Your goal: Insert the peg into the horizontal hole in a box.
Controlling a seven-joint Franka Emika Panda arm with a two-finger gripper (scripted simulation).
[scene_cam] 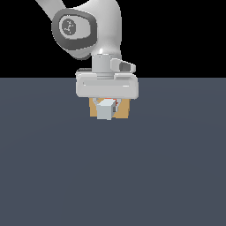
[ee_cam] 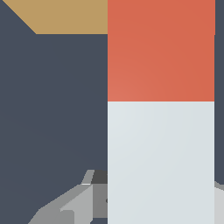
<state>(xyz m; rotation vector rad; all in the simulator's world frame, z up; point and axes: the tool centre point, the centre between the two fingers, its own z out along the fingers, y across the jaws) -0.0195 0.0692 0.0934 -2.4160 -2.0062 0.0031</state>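
Pale grey fills the lower right of the wrist view: the peg (ee_cam: 160, 131) runs lengthwise away from the camera, its near stretch grey-white and its far stretch red-orange, the two colours meeting at a sharp straight line. Beyond the red end, a strip of the tan box (ee_cam: 65, 15) shows at the edge of that view, with the dark slate surface (ee_cam: 52, 109) lying between the box and the camera. The peg's far tip runs out of the wrist picture, so whether it touches the box or has entered the hole cannot be told from there.

In the exterior view the arm comes down from above, and the claw (scene_cam: 106, 106) hangs low over the surface (scene_cam: 113, 176), close to the line where it meets the black background. The claw's wide pale body sits straight in front of the box (scene_cam: 125, 110), hiding most of it; only tan patches show on either side and below. The peg (scene_cam: 105, 110) points at the camera, so just its square grey end is seen, with a thin sliver of red behind it. The peg is held level off the surface, between the fingers, which are closed narrowly against its sides. The hole itself is hidden behind peg and claw.
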